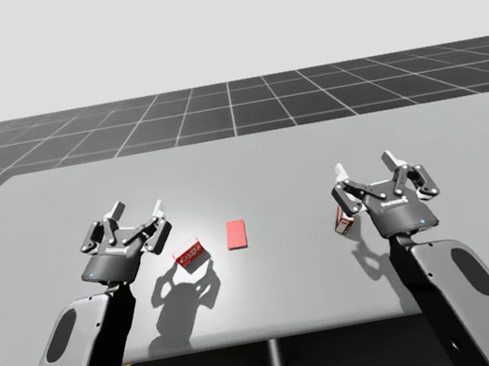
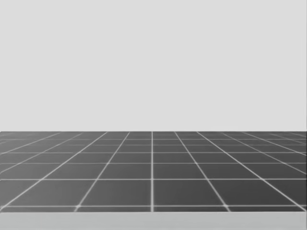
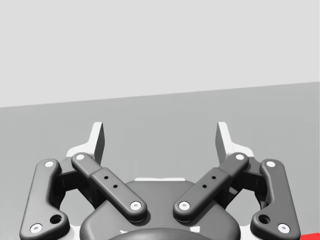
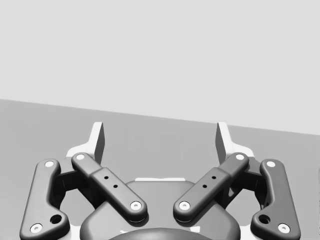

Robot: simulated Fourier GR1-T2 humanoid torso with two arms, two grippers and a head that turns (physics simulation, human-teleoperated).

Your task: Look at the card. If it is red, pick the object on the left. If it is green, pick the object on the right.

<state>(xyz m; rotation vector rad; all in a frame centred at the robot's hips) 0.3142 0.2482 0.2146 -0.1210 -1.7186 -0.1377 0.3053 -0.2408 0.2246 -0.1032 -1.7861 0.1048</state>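
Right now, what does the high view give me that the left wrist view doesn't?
The high view gives the layout: a red card flat on the table, a red box left of it beside my left gripper, and a red-and-white box beside my right gripper. The left wrist view gives a close look at the left gripper's fingers, spread with nothing between them. Both share the left gripper and the grey table.

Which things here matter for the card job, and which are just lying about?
Job: red card; red box left of it; small box right of it, beside my right gripper; my left gripper.
Just there: table; grid floor.
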